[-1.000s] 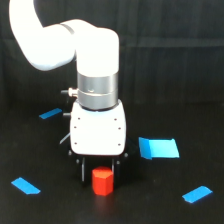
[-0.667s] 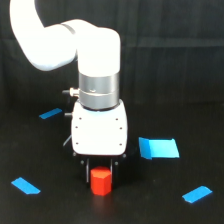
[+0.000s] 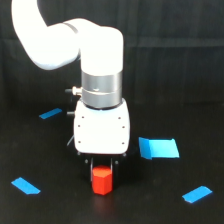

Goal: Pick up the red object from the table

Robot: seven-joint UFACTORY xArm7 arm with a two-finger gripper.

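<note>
Since a second ago your arm has stayed at about the same height over the red object (image 3: 102, 181), so the white gripper (image 3: 101, 167) body still sits above the block and covers none of its top edge; the block itself has not shifted on the table (image 3: 45, 205). It stands in the near middle of the black surface, straight below the gripper, with its front faces and most of its height in plain sight.

You cannot tell from this view whether the jaws have closed. The dark fingers show below the white body against the black table, and reach down past the top edge at either side of the block. The block looks seated on the surface, so treat the grasp as not yet confirmed.

To do this step well, keep the gripper centred over the block as it is now, and make sure the fingers stay down past the top edge when you squeeze. The block is short and stubby with hexagonal sides, so a shallow pinch could slip off, and pads landing on corners could twist it. Close slowly, check that the block does not skid, then lift straight up.

A large blue patch (image 3: 158, 148) lies well apart on the exterior view's right, and small blue strips (image 3: 25, 185) sit further out.
</note>
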